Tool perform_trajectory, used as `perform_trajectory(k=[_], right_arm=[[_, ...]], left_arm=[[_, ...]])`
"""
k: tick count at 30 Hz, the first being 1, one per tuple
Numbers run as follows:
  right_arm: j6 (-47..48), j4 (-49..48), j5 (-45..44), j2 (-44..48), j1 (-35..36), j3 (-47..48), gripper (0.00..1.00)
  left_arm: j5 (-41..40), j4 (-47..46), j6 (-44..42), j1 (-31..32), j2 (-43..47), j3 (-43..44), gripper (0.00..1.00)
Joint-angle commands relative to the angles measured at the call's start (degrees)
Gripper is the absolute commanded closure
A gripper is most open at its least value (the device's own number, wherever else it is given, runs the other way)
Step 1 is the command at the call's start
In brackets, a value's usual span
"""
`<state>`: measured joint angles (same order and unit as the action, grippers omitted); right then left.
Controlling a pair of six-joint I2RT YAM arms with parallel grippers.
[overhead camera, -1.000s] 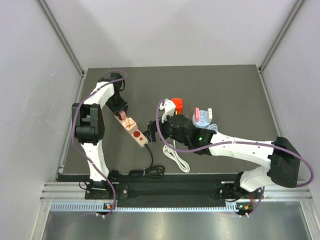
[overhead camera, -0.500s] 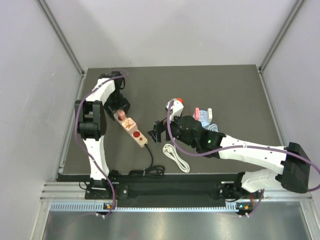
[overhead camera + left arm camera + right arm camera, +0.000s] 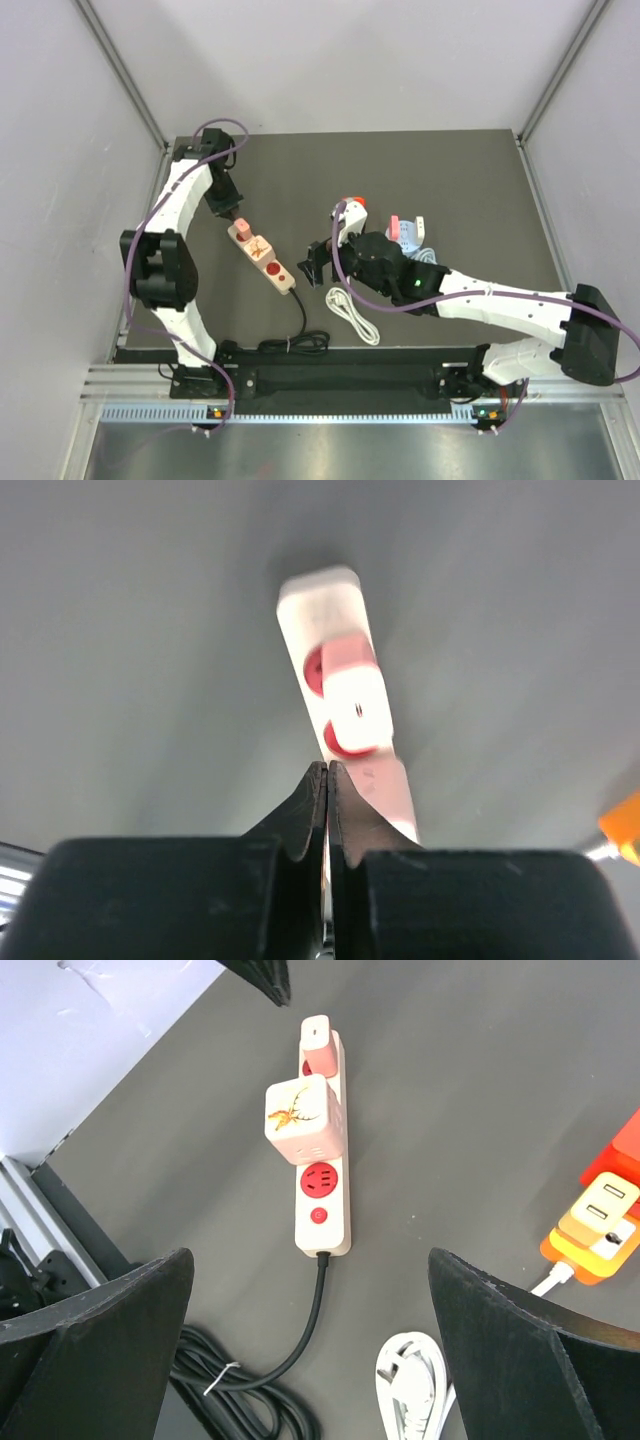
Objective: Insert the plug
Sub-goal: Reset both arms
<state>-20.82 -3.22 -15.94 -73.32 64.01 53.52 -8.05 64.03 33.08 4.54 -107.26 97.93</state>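
Observation:
The red plug point(image 3: 357, 203) lies behind my right wrist, mostly hidden by it; in the right wrist view only its corner point(image 3: 630, 1140) shows at the right edge, next to the orange power strip point(image 3: 590, 1245). A cream power strip point(image 3: 266, 260) point(image 3: 322, 1175) with red sockets carries a cube adapter point(image 3: 297, 1118) and a small pink plug point(image 3: 318, 1040). My left gripper point(image 3: 230, 212) point(image 3: 327, 770) is shut on nothing, just behind that strip's far end. My right gripper point(image 3: 315, 265) point(image 3: 310, 1260) hangs wide open over the strip's cable end.
A coiled black cable point(image 3: 295, 343) point(image 3: 240, 1400) runs from the cream strip toward the near edge. A bundled white cable point(image 3: 352, 315) point(image 3: 415, 1380) lies beside it. A blue and pink object point(image 3: 405, 235) sits behind my right arm. Grey walls enclose the dark mat.
My left gripper has come off the cream strip's far end, lifted straight up and closed empty. My right arm shifted a little early on, then held still.

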Motion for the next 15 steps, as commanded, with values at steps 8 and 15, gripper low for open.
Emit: perform_trajectory(k=[8,15], right_arm=[[-1.1,-1.0,-0.5,-0.7,1.1,1.9,0.0],[-1.1,2.7,-2.0,1.7,1.3,1.8,0.0]], left_arm=[[6.4,-15.2,-2.7,-0.1,5.5,-15.5,1.0],[6.1,-11.2,-2.7,-0.5,2.2,-10.2,1.0]])
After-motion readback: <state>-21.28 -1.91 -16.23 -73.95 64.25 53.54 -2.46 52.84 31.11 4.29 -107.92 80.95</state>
